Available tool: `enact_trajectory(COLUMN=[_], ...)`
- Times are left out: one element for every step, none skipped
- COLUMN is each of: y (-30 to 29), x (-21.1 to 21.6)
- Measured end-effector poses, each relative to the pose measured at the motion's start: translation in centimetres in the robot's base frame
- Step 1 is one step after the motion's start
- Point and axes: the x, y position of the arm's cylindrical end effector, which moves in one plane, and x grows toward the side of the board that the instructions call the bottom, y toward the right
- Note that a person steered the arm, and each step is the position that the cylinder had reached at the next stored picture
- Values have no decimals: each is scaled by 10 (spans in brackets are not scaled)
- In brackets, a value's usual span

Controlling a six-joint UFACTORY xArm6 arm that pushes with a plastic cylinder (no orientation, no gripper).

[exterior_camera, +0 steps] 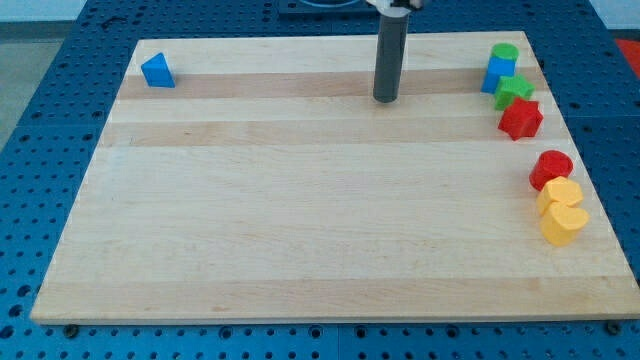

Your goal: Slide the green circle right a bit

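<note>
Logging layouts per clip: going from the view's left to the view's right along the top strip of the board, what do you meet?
Blue triangular block → dark rod, my tip, standing apart from every block → the stack at the right edge: green circle and blue block overlap, so their order is unclear → red star-like block.

No text, label, brand, number or sign is showing anywhere that can be read.
</note>
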Motion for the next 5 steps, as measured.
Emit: enact_trajectory(y=[31,74,95,97,115], x=[-13,-13,-13,-16,-47])
